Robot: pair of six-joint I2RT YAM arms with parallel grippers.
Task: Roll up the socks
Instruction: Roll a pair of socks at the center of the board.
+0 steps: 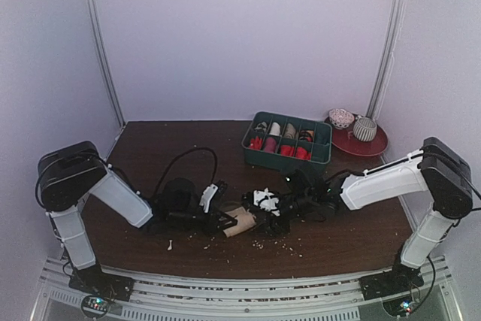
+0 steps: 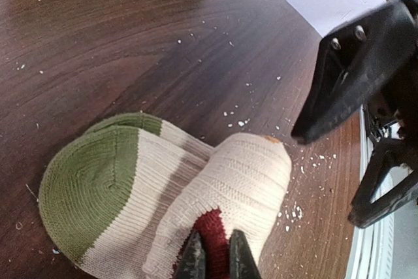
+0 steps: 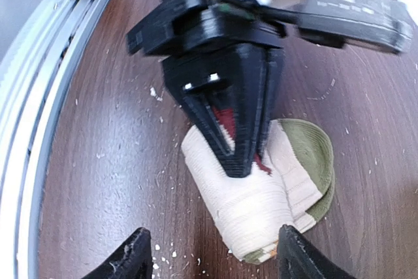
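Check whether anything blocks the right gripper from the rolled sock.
Nothing visible does. The right gripper stands open facing the rolled sock at its near end, with only table around it. The left gripper pinches the sock's far upper side, beyond that path.

From my end the desk (image 2: pixel 130 44) reads as dark wood grain, smooth with a soft sheen, and dusted with pale, dry-looking crumbs (image 2: pixel 240 122). The sock (image 2: pixel 241 181) is ribbed knit cloth, matt and soft, and its olive-green end is knitted in finer rings. The left gripper (image 3: pixel 238 163) looks like dull black plastic with two small bright metal screw heads. The right gripper (image 2: pixel 326 178) shows the same matt black plastic and shiny screws. The arm shells (image 1: pixel 383 182) are smooth white plastic. The bin (image 1: pixel 289 157) looks like matt green plastic, the plate (image 1: pixel 372 144) glossy red.
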